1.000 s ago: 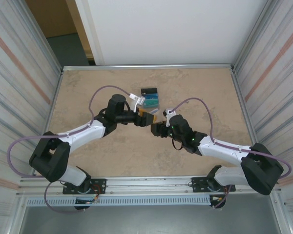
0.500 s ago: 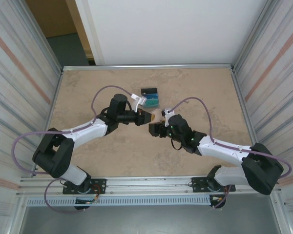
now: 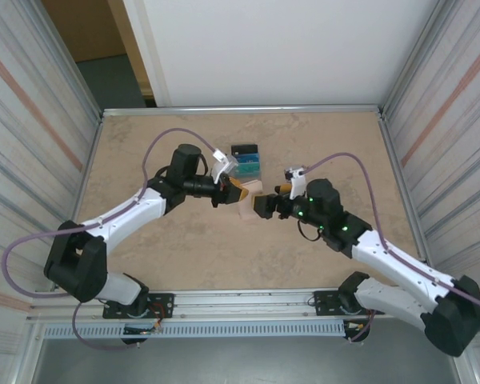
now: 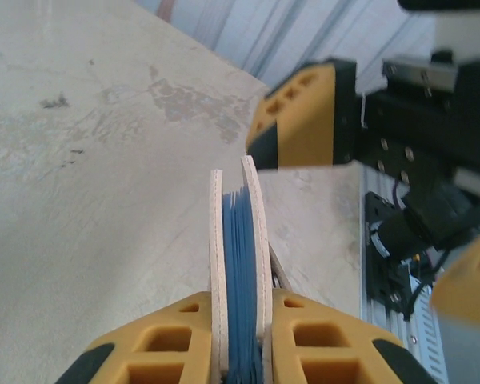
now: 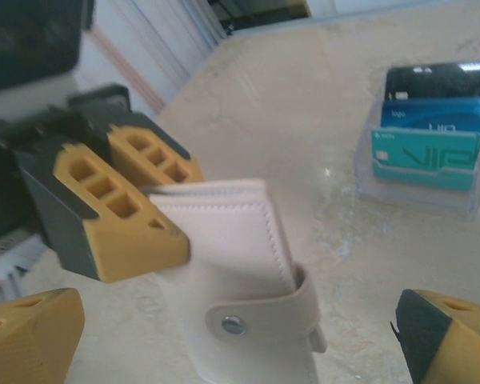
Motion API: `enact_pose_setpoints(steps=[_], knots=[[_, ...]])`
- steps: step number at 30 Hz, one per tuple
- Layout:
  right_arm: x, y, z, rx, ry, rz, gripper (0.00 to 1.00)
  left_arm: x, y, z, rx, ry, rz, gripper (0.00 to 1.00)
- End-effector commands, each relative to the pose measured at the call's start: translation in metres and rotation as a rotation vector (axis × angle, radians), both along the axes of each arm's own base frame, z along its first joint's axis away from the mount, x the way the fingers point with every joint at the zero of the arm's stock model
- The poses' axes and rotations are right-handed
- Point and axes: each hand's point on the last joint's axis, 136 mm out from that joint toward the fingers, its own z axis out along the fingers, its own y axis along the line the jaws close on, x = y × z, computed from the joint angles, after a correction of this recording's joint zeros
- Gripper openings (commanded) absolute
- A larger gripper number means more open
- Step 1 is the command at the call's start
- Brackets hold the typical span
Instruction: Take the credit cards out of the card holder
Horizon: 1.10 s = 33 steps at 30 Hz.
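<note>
My left gripper is closed tight on the card holder. One orange finger presses on each of its two pale flaps. The holder stands out straight ahead of my fingertips, with its edge toward the wrist camera. Between the flaps sits a packed blue band; whether this is lining or the edges of cards, I cannot tell.

My right gripper is wide open and has hold of nothing. Its two orange fingertips stand far apart, and the holder is in the middle just ahead of them, touching neither one. From this side the holder shows a cream-tan face. A strap is wrapped across it and fastened by a small metal snap. The left fingers grip the holder at its upper left part, opposite to my right gripper.

Further ahead of the right gripper and to its right, a clear plastic stand is on the table. It holds three cards in steps: a teal card in front, a blue card behind it, and a black card at the back. The teal and the blue card carry large letters that look like "VIP". The blue one also has a small word like "logo". The print on the black card is too blurred to read.
</note>
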Motion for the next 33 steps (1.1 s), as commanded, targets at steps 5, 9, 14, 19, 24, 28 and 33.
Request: enact_pose_setpoints(steps=[5,9,14,19,24,28,33], knots=[[-0.036,-0.002,0.028,0.117,-0.024,0.217,0.96,-0.032,0.005,0.046,-0.147,-0.088,-0.213,0.00],[-0.044,0.002,0.029,0.120,-0.029,0.272,0.89,-0.043,0.004,0.056,-0.192,-0.086,-0.277,0.00],[-0.045,0.011,0.027,0.128,-0.015,0.328,0.75,-0.051,0.003,0.061,-0.213,-0.077,-0.317,0.00],[-0.041,0.018,0.027,0.129,-0.019,0.355,0.66,-0.060,0.003,0.066,-0.228,-0.094,-0.352,0.00],[-0.038,0.025,0.026,0.141,-0.011,0.386,0.52,-0.064,0.000,0.068,-0.232,-0.101,-0.369,0.00],[-0.037,0.029,0.027,0.153,-0.010,0.400,0.27,-0.058,-0.002,0.066,-0.219,-0.096,-0.344,0.02],[-0.031,0.023,0.027,0.137,-0.023,0.343,0.03,-0.047,-0.001,0.062,-0.182,-0.105,-0.259,0.40]])
